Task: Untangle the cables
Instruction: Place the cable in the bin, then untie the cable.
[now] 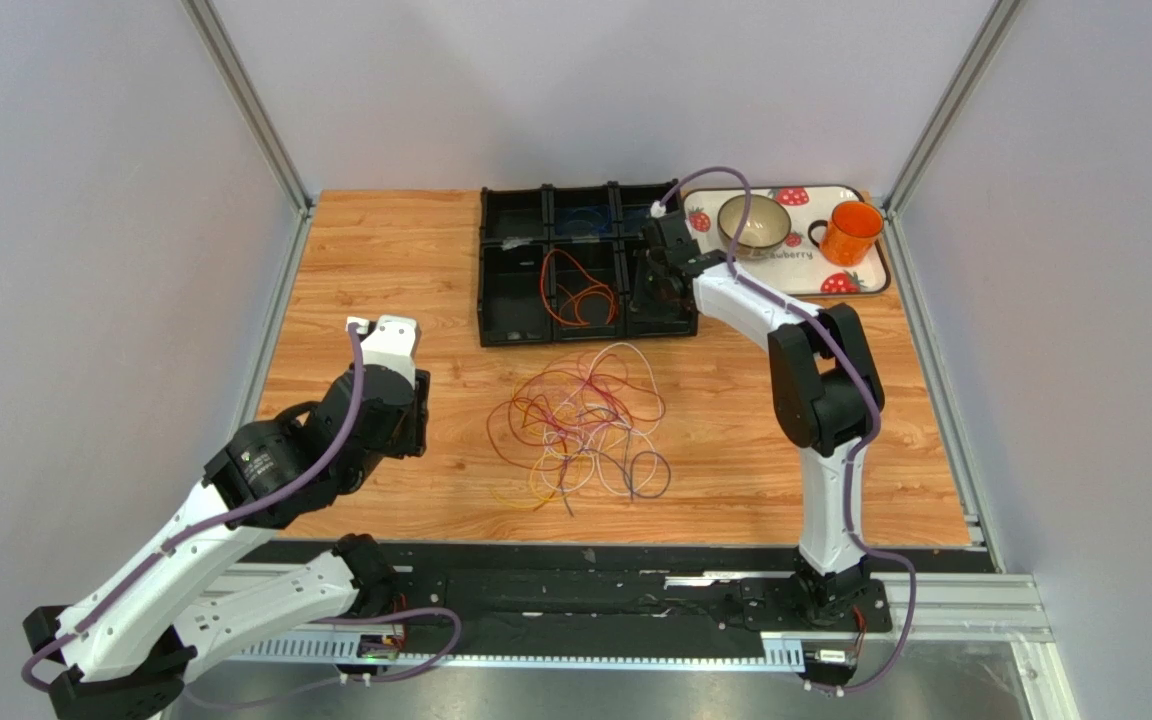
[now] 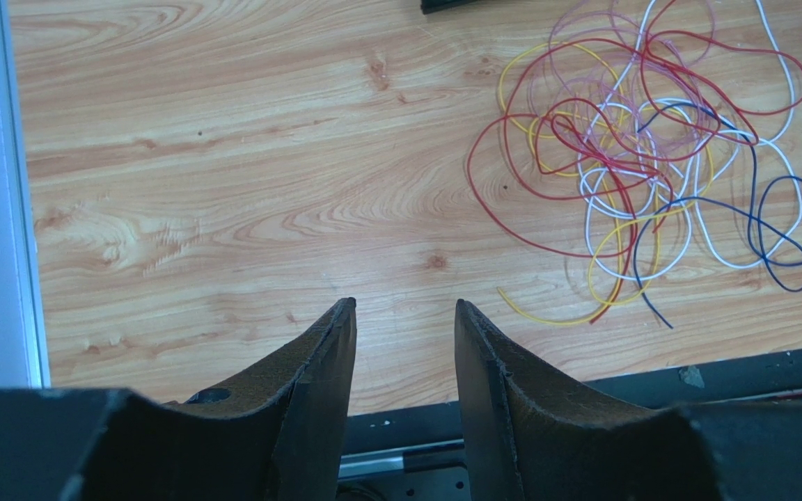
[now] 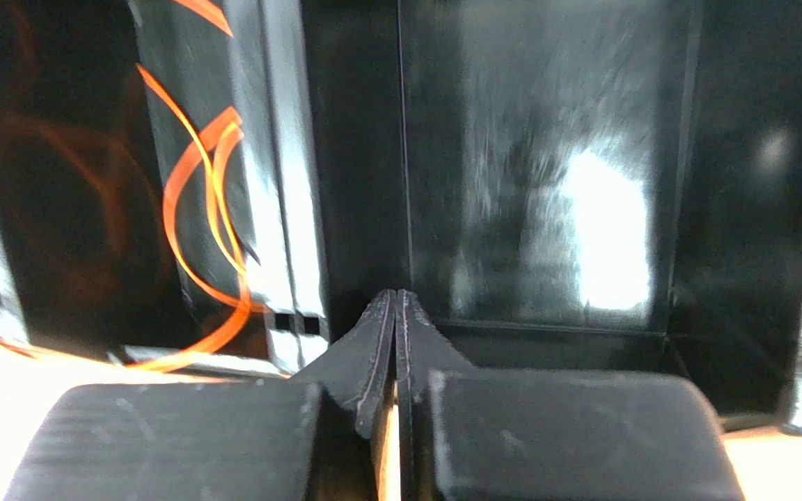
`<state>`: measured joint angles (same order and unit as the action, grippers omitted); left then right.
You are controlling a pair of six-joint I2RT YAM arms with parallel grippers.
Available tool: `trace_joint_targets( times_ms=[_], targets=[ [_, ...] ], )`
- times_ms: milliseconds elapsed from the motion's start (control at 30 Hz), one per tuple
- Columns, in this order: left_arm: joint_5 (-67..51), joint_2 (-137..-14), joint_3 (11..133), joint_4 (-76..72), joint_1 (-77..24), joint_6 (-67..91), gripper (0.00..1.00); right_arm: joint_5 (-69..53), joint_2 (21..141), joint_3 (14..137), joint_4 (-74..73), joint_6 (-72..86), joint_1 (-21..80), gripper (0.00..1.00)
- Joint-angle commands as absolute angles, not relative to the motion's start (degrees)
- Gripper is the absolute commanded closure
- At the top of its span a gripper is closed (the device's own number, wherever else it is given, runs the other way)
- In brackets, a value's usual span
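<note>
left jaws stand spread with a clear gap between their two dark, tapered fingers, and nothing is held between them; they hang above bare wood near the left side of the light wood-grain desk, pointing down at the boards. right jaws are pressed together, their black fingertips meeting in a thin seam with no wire visible between them; they sit low over the front right compartment of the black plastic divided tray, which stands at the middle of the desk's far edge. from the right wrist the floor of that compartment shows glossy and bare, with a bright glare patch. one thin orange looped cable lies in the front compartment just left of it, across the tray's divider wall from the closed tips, and its curves glow blurred against the dark plastic. the loose tangle of thin red, yellow, white, blue and pale purple cables lies flat on the middle of the desk, between the black tray and the near edge, well right of the left jaws and untouched by either arm; from the left wrist the knot shows red loops crossing over yellow and white ones, with a blue loop at its outer side. at the far right corner a white strawberry-print tray carries a pale round bowl and an orange mug.
</note>
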<state>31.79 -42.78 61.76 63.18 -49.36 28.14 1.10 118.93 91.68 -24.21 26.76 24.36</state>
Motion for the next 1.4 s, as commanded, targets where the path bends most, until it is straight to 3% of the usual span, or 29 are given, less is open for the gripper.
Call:
trace_joint_targets(
  times_ms=[0,400,600,800,1000,1200,1367],
  targets=[
    [31.6,-42.5,61.6,61.5,-49.3,27.2,0.51,-2.2,116.6,90.2,-24.3,27.0,27.0,0.97],
    [31.7,-42.4,61.6,61.6,-49.3,27.2,0.51,3.1,110.2,91.7,-30.1,23.6,27.6,0.97],
    [31.6,-42.5,61.5,61.6,-49.3,27.2,0.51,4.3,102.8,91.1,-34.6,21.9,27.7,0.78],
    [30.0,-45.7,63.3,61.9,-49.3,28.1,0.47,2.9,89.6,79.2,-36.0,21.8,29.0,0.6],
    [20.6,-52.5,63.0,51.2,-49.4,29.6,0.47,0.9,77.4,63.9,-36.1,26.0,30.8,0.55],
    [14.9,-60.8,62.5,42.2,-51.7,30.0,0.47,9.3,68.3,55.1,-38.4,29.4,30.8,0.53],
    [15.3,-69.2,65.6,39.7,-58.1,31.7,0.47,16.3,62.1,51.0,-38.8,33.8,30.6,0.38]
  ],
)
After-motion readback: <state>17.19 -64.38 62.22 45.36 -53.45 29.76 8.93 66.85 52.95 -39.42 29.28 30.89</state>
